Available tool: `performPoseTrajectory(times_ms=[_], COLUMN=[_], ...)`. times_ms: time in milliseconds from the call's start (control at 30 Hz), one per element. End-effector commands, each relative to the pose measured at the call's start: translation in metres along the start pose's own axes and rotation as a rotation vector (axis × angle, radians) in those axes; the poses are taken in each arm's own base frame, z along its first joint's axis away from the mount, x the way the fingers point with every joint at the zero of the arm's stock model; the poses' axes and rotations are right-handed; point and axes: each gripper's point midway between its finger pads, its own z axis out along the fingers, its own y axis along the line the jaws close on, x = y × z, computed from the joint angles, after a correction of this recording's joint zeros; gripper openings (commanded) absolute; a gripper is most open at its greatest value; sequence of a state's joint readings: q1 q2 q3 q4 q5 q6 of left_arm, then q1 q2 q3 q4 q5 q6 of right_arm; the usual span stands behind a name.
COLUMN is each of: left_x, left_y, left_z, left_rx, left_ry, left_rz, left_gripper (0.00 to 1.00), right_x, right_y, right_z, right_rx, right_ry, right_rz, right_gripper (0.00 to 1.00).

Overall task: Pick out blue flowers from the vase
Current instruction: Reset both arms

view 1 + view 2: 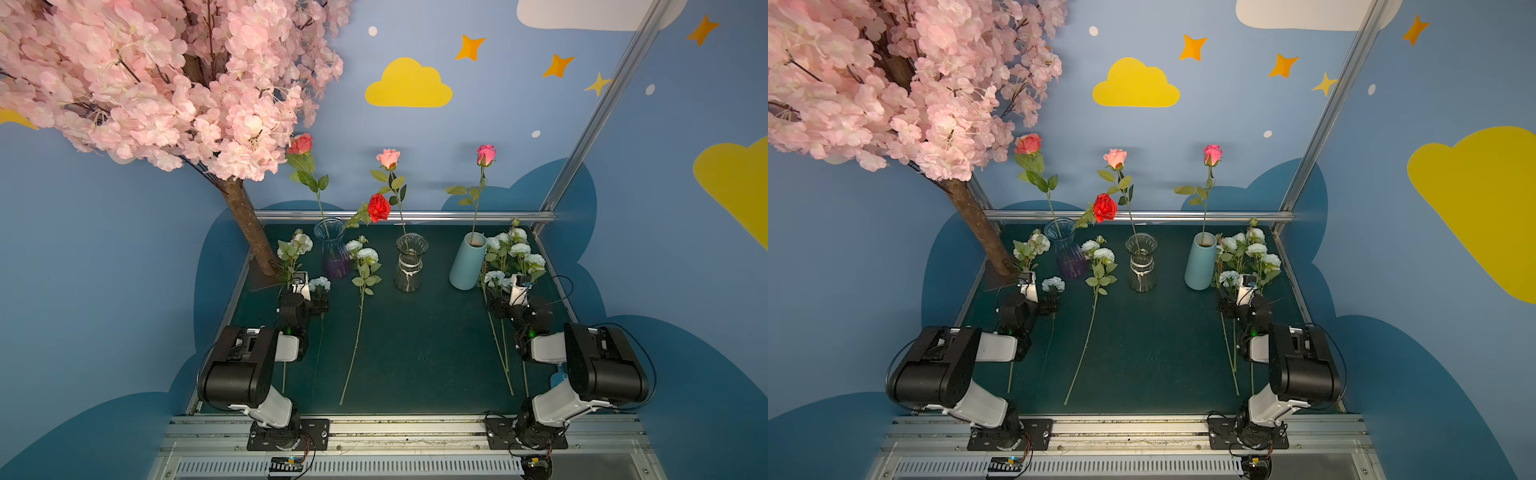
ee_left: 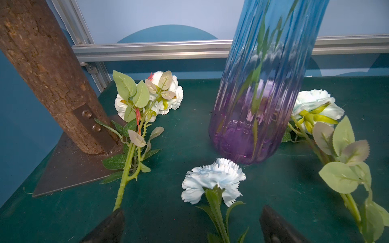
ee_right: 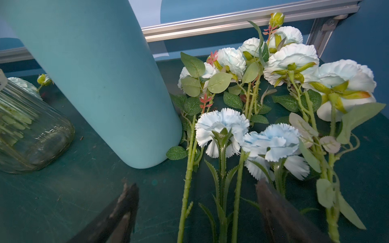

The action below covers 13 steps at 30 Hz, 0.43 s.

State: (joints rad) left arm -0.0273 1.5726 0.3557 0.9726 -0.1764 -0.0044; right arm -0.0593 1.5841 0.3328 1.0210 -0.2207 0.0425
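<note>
We see the blue flowers [image 1: 365, 266] lying flat on the green counter [image 1: 415, 353], none left in a vase. Our left fingers [image 2: 113, 227] are spread wide with a single bloom's stem [image 2: 216, 212] lying between them, not pinched. Our right fingers [image 3: 280, 212] are spread too, over the stems of the bunch [image 3: 271, 84] just beside the pale blue vase [image 3: 101, 84]. Roses stand in the purple-tinted vase [image 1: 332, 249], the clear vase [image 1: 409, 262] and the pale blue one.
</note>
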Motion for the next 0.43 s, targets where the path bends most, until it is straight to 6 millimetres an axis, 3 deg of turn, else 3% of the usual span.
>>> performPoseTrajectory(times_ms=[0, 133, 400], left_x=[0.003, 0.004, 0.003], left_y=[0.003, -0.010, -0.013], left_z=[0.001, 0.001, 0.000], left_rx=[-0.010, 0.065, 0.096], left_ry=[0.009, 0.014, 0.012], left_rz=[-0.003, 0.020, 0.014], left_gripper=[1.00, 1.00, 1.00], right_x=[-0.008, -0.007, -0.007], right_y=[0.001, 0.012, 0.015], right_z=[0.001, 0.005, 0.005], right_rx=[0.004, -0.039, -0.028], right_ry=[-0.015, 0.010, 0.007], right_rz=[-0.020, -0.060, -0.076], right_gripper=[0.88, 0.88, 0.88])
